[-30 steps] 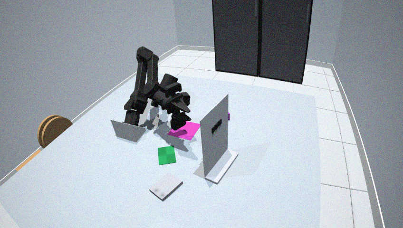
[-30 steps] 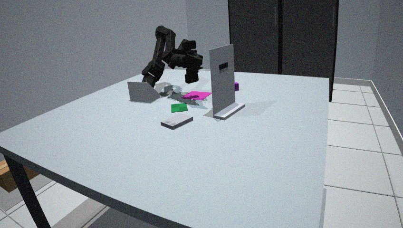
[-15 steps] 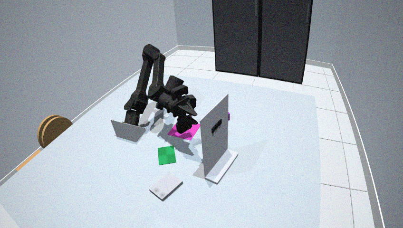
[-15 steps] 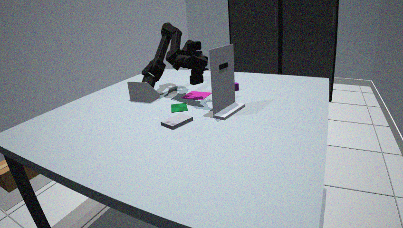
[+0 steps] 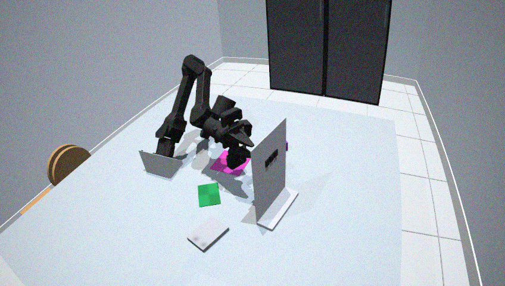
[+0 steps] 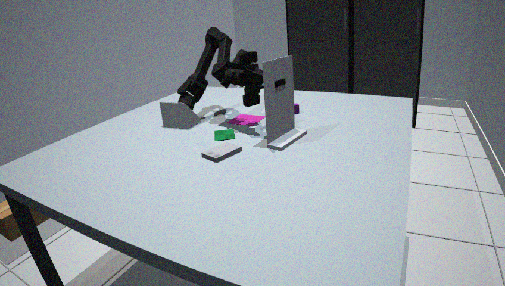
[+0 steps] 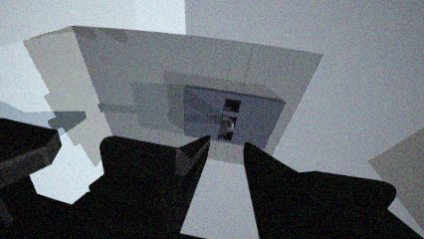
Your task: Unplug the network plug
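The upright grey panel [image 5: 265, 187] [image 6: 280, 117] [image 7: 149, 55] stands on the table. In the wrist view a bluish socket block [image 7: 201, 107] on it has dark openings. A small greyish shape, perhaps the plug, shows in the lower opening; its tab cannot be made out. My gripper [image 5: 251, 150] [image 7: 227, 143] is partly open, with a visible gap and nothing between its fingertips. It is in front of the panel's robot-side face, the fingertips pointing at it; the panel partly hides it in the exterior view. A flat magenta square [image 5: 223, 164] [image 6: 252, 118] lies below the gripper.
A green square tile [image 5: 209, 195] [image 6: 224, 134] and a pale slab [image 5: 209, 232] [image 6: 221, 151] lie on the table at the near side. A small purple object [image 5: 286, 146] [image 6: 296, 108] stands behind the panel. A grey slanted plate [image 5: 161, 164] [image 6: 177, 116] stands beside the arm's base.
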`<state>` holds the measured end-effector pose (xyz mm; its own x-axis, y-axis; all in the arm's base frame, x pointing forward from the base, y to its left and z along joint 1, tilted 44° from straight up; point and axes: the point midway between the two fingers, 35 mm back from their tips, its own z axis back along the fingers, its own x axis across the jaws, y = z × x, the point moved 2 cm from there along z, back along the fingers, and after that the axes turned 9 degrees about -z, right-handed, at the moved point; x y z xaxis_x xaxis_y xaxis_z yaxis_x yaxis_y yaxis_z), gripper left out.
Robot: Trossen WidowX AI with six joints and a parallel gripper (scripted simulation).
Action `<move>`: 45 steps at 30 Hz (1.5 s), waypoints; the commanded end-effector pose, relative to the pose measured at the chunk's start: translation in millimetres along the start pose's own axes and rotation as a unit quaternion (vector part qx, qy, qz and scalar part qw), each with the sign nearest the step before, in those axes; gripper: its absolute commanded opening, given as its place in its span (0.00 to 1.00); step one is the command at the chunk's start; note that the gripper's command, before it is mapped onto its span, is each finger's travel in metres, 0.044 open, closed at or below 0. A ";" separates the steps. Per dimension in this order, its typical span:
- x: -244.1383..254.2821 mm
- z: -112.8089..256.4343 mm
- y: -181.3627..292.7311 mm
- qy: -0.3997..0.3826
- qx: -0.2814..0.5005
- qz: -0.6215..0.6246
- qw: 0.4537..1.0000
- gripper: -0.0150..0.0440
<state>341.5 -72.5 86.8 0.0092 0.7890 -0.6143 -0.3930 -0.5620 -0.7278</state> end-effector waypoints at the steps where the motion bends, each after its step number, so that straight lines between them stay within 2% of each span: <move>1: 0.7 -7.1 -0.5 0.001 0.003 -0.002 1.000 0.52; 23: 3.2 -36.2 -7.1 0.001 0.002 -0.002 1.000 0.52; 26: 3.2 -36.2 -7.1 0.001 0.002 -0.002 1.000 0.39; 37: 3.2 -36.2 -7.1 0.001 0.002 -0.002 1.000 0.26; 45: 3.1 -35.0 -7.0 0.001 0.002 -0.002 1.000 0.25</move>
<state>377.7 -74.4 79.9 0.0111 0.7888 -0.6145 -0.3931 -0.5616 -0.7281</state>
